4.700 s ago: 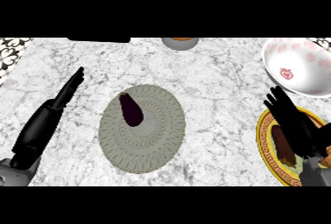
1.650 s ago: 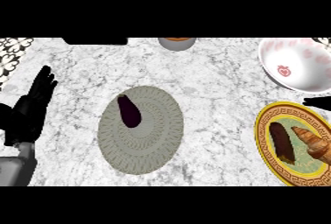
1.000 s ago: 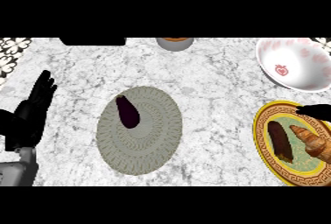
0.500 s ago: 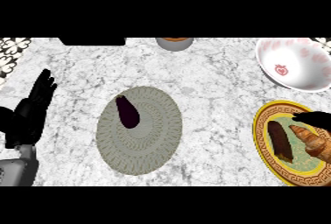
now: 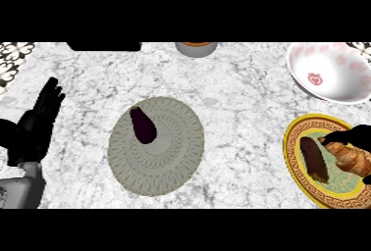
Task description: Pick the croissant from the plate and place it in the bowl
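**Right hand on the croissant, bowl waiting behind**

The croissant [image 5: 353,158] lay on the yellow plate [image 5: 296,147] at the near right, beside a dark oblong piece [image 5: 314,159]. The right hand [image 5: 355,135], half cut off by the edge, seemed curled round it. The bowl [image 5: 340,63] stood farther back. The left hand [image 5: 36,130] rested open at the left.
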`<state>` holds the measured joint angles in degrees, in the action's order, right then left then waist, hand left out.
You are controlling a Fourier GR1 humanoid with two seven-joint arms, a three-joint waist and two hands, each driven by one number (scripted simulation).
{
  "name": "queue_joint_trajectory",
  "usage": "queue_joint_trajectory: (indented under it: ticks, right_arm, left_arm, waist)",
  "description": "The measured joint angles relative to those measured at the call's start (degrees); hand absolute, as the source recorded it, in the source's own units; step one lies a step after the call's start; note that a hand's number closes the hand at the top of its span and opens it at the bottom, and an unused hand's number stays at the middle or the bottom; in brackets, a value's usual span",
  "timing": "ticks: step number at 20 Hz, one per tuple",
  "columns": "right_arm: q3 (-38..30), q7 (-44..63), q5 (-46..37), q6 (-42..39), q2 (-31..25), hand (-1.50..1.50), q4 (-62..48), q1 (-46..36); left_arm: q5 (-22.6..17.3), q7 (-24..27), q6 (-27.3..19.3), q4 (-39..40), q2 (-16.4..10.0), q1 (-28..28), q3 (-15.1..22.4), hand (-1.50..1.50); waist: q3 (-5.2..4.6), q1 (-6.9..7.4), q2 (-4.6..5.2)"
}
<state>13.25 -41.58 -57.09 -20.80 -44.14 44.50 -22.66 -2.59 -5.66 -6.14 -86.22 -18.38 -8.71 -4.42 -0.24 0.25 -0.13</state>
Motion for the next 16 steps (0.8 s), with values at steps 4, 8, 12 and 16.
queue_joint_trajectory:
  ticks: [4,8,12,16]
  right_arm:
    - [-0.41,-1.17,-1.02,1.31,1.62,1.50,-1.08,-0.74]
    - [-1.16,-2.09,-1.72,2.48,3.01,1.50,-2.41,-1.37]
    - [-2.90,-4.33,-1.98,4.53,3.87,1.50,-5.29,-2.62]
    - [-3.70,1.10,-1.77,4.59,8.23,1.50,-0.55,-3.23]
  left_arm:
    - [0.35,-0.43,0.30,-0.88,0.56,0.24,-0.15,0.00]
    - [0.25,-1.48,1.09,-1.78,0.06,-0.04,-0.94,0.00]
    - [0.56,-1.72,1.31,-2.79,0.71,0.79,-1.15,0.00]
    - [1.66,-0.03,0.70,-1.66,1.89,1.18,-1.01,0.00]
  waist:
    - [-0.31,0.06,-0.18]
    - [-0.48,0.18,-0.28]
    - [-0.31,0.28,-0.19]
    - [-0.19,-0.22,-0.14]
